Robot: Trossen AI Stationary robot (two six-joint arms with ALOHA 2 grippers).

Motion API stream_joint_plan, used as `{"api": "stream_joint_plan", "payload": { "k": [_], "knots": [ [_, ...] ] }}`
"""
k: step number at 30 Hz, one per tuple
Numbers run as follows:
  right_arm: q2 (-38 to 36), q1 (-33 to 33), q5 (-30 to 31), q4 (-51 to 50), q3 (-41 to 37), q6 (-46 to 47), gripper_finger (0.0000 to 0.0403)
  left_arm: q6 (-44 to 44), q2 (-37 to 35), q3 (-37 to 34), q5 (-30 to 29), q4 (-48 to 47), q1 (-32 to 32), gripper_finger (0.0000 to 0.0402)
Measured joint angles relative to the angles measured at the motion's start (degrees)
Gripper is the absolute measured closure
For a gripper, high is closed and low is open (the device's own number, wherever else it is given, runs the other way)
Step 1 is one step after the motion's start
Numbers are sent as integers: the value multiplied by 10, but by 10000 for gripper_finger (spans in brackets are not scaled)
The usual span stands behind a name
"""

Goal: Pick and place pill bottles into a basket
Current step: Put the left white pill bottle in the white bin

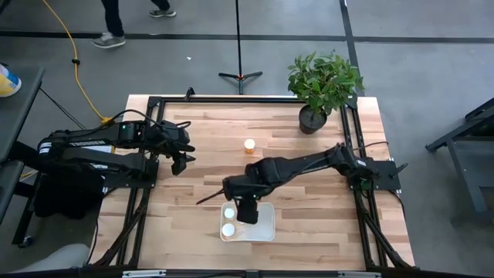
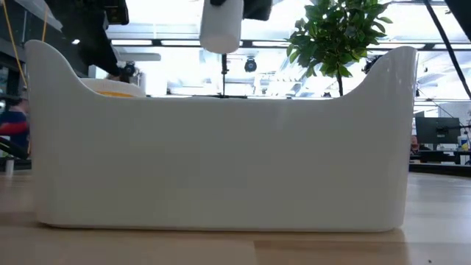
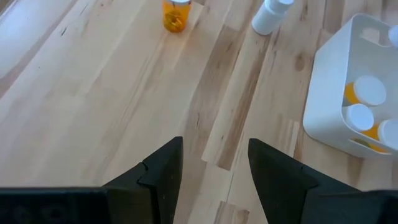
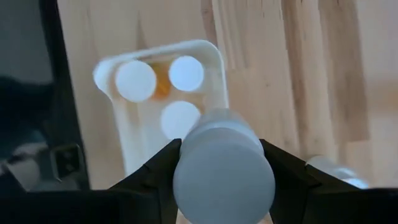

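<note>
Clamped between the closed fingers of the right gripper [image 4: 221, 163], a white pill bottle [image 4: 222, 163] is held above the basket [image 1: 268, 225], lower centre of the high view. If released off-centre, it could be knocked off the capped bottles [image 4: 135, 81] already inside; the left gripper [image 1: 179, 160] is parked open at left, and an amber bottle [image 1: 249, 145] is left on the table

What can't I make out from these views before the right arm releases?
- Basket floor, high view: partly hidden by the right gripper.
- Basket contents, low view: the near wall blocks them.
- Held bottle body, right wrist view: only its end shows.
- White bottle, left wrist view: cut off by the edge.
</note>
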Motion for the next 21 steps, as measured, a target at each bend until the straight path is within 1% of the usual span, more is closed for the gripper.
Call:
{"api": "stream_joint_plan", "payload": {
  "k": [6,10,18,21],
  "knots": [
    [0,31,7,22,-1,94,235,-14,0,0,8,0,0,186],
    [1,51,8,44,-14,151,235,-14,0,0,8,0,0,186],
    [2,87,26,88,-47,247,235,-12,0,0,7,0,0,186],
    [2,97,28,116,-72,272,235,-12,0,0,7,0,0,186]
  ]
}}
